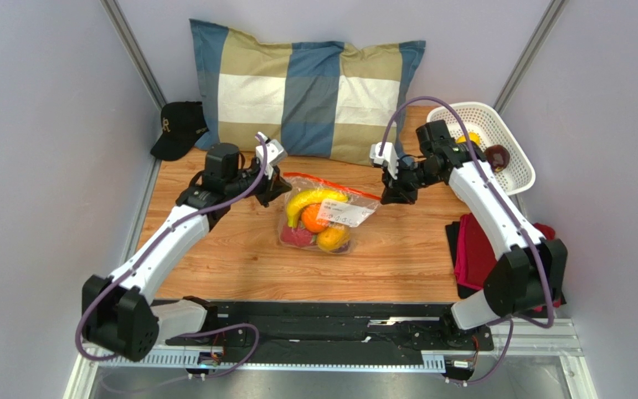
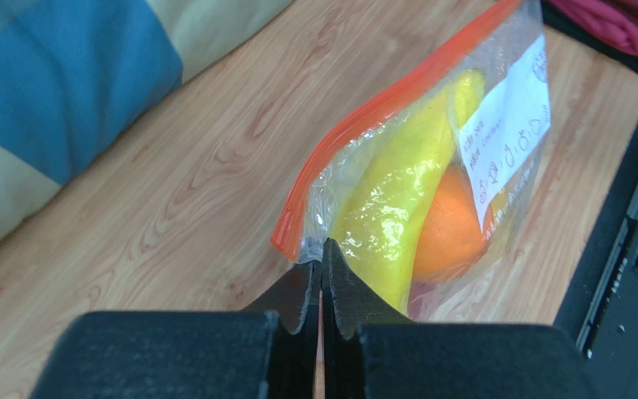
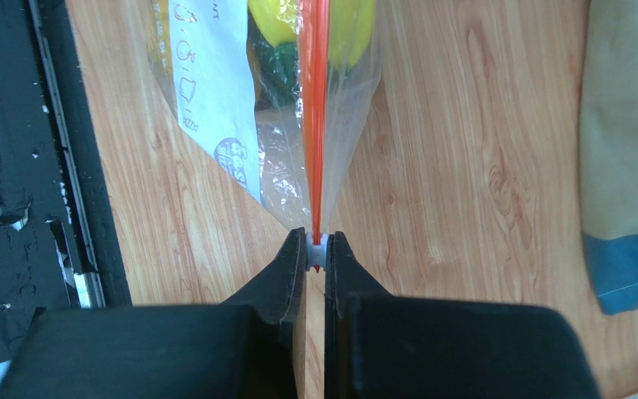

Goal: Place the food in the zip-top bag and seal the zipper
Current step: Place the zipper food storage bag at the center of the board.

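Note:
The zip-top bag [image 1: 326,218] lies mid-table with food inside: a yellow banana [image 1: 310,199], an orange [image 1: 314,219], a magenta piece [image 1: 296,237] and a yellow-orange piece [image 1: 332,239]. My left gripper [image 1: 279,184] is shut on the bag's left corner [image 2: 318,241], just under the end of the zipper [image 2: 380,104]. The banana [image 2: 397,199] and orange [image 2: 451,233] press against the plastic there. My right gripper [image 3: 316,247] is shut on a small white slider at the other end of the zipper [image 3: 314,125]. The strip runs taut between both grippers.
A checked pillow [image 1: 306,96] lies along the back, with a black cap [image 1: 179,126] at its left. The white lattice basket [image 1: 509,158] at back right holds a few fruit pieces. A red folded cloth [image 1: 476,249] sits on a dark mat at the right edge.

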Controlling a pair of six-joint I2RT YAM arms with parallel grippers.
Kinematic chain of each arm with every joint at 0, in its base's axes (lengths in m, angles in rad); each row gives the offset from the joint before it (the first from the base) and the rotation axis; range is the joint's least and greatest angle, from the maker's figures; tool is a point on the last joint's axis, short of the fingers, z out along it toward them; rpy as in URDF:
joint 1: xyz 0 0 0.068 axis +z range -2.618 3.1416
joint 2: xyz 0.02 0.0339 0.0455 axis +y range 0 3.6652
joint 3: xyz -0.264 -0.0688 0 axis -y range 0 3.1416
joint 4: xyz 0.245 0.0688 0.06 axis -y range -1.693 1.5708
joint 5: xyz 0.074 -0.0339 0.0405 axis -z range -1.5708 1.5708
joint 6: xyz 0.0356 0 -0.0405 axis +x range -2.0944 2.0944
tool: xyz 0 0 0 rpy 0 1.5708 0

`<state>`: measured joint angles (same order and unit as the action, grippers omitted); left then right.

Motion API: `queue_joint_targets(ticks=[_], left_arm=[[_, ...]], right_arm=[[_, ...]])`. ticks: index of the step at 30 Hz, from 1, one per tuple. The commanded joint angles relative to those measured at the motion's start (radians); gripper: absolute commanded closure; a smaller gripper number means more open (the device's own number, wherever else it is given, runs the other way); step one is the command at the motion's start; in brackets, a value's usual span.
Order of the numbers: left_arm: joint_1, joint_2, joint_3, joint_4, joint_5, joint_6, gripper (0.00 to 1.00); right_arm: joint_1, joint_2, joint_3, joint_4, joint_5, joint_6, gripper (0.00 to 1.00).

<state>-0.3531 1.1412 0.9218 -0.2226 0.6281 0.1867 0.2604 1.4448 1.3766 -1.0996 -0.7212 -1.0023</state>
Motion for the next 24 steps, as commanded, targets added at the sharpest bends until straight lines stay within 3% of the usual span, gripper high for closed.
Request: queue_joint_targets(ticks=[1, 4, 5, 6, 7, 9, 10, 11, 13, 19, 24], left_arm=[[0.012, 0.118, 0.08, 0.026, -0.085, -0.094, 0.98], [0.016, 0.123, 0.075, 0.064, -0.068, -0.136, 0.76], [0.017, 0.118, 0.078, 0.063, -0.058, -0.145, 0.59], [0.019, 0.111, 0.084, 0.054, -0.053, -0.15, 0.51], [0.022, 0.108, 0.101, 0.023, -0.05, -0.167, 0.43], [0.048, 0.1, 0.121, -0.012, -0.045, -0.181, 0.19], [0.064, 0.097, 0.139, -0.044, -0.033, -0.238, 0.11], [0.101, 0.095, 0.147, -0.06, -0.009, -0.257, 0.05], [0.134, 0.091, 0.178, -0.116, 0.011, -0.298, 0.01], [0.242, 0.109, 0.325, -0.326, 0.004, -0.274, 0.01], [0.325, 0.181, 0.482, -0.512, -0.074, -0.192, 0.01]], right_arm=[[-0.003, 0.112, 0.058, 0.115, 0.101, 0.157, 0.98], [-0.004, 0.146, 0.084, 0.168, 0.132, 0.241, 0.88], [-0.006, 0.146, 0.088, 0.179, 0.134, 0.258, 0.83], [-0.009, 0.143, 0.093, 0.204, 0.132, 0.28, 0.75], [-0.013, 0.129, 0.095, 0.214, 0.122, 0.324, 0.55], [-0.016, 0.108, 0.091, 0.259, 0.117, 0.367, 0.42], [-0.019, 0.089, 0.087, 0.277, 0.123, 0.416, 0.25], [-0.023, 0.08, 0.088, 0.294, 0.121, 0.448, 0.19], [-0.036, 0.068, 0.102, 0.332, 0.115, 0.529, 0.09], [-0.107, 0.006, 0.11, 0.406, 0.092, 0.729, 0.07], [-0.19, -0.079, -0.006, 0.484, 0.106, 0.895, 0.05]])
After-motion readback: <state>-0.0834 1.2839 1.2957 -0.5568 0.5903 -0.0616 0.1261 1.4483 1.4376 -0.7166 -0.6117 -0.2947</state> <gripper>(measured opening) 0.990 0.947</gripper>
